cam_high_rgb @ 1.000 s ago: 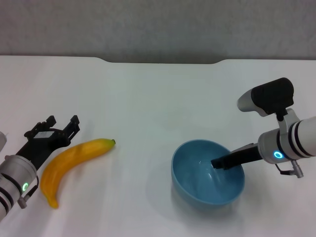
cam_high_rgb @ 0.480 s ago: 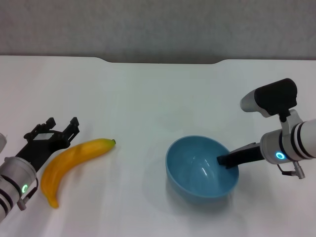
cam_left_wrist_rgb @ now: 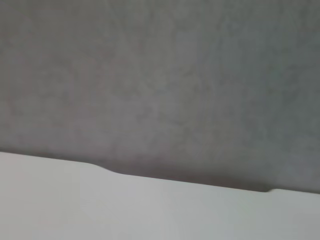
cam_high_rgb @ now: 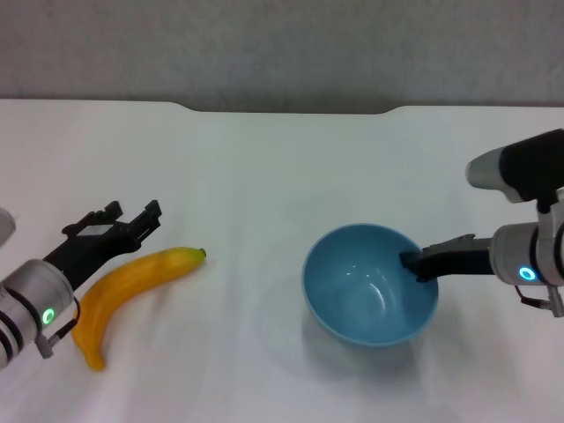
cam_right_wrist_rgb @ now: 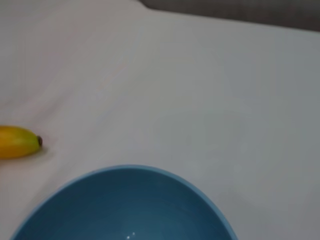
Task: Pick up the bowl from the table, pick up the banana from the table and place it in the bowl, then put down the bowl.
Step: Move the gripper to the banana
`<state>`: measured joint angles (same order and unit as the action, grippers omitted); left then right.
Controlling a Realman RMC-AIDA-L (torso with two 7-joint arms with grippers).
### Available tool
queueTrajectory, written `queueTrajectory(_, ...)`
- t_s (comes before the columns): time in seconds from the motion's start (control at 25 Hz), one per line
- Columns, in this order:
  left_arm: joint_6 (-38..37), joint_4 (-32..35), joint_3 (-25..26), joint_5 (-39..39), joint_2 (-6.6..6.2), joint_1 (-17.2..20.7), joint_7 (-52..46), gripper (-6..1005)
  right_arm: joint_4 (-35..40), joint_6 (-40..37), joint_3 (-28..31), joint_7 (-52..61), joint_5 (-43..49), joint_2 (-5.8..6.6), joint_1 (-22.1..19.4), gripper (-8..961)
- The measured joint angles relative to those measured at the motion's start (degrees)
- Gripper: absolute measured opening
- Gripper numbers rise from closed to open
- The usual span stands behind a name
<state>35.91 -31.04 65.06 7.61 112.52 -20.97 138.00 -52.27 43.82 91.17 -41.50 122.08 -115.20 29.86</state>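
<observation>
The banana [cam_high_rgb: 132, 289] lies flat on the table [cam_high_rgb: 264, 176] at the near left. The left gripper [cam_high_rgb: 132, 220], fingers spread and holding nothing, is positioned just beside the banana's far edge. To the right, the bowl [cam_high_rgb: 370, 295] is clamped at its right rim by the right gripper [cam_high_rgb: 416, 263]. A shadow shows under the bowl
</observation>
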Motion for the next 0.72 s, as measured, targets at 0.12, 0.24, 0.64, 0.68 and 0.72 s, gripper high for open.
queueTrajectory(0.12, -2.13, -3.93, 0.99, -8.52, -2.18, 0.49, -9.01, 703, -1.34, 0.27, 0.64, 0.08, -0.01, 0.05, -1.16, 37)
queueTrajectory(0.24, -4.01, -5.76, 2.88, -16.54, -3.09, 0.61, -14.14, 703, -1.48, 0.63, 1.16, -0.07, -0.01, 0.06, -1.6, 36)
queueTrajectory(0.64, -28.64, -20.66, 4.05, -45.8, -1.87, 2.4, -20.21, 703, -2.22, 1.68, 1.71, -0.13, 0.16, 0.23, -3.02, 36)
queueTrajectory(0.68, -30.82, -22.54, 2.93, -46.5, -1.86, 2.79, -20.39, 703, -2.23, 1.91, 1.74, -0.13, 0.18, 0.23, -3.03, 36)
queueTrajectory(0.72, -32.94, -24.14, 1.19, -46.51, -2.14, 2.96, -20.93, 703, -2.3, 2.14, 1.76, -0.14, 0.19, 0.23, -3.03, 36)
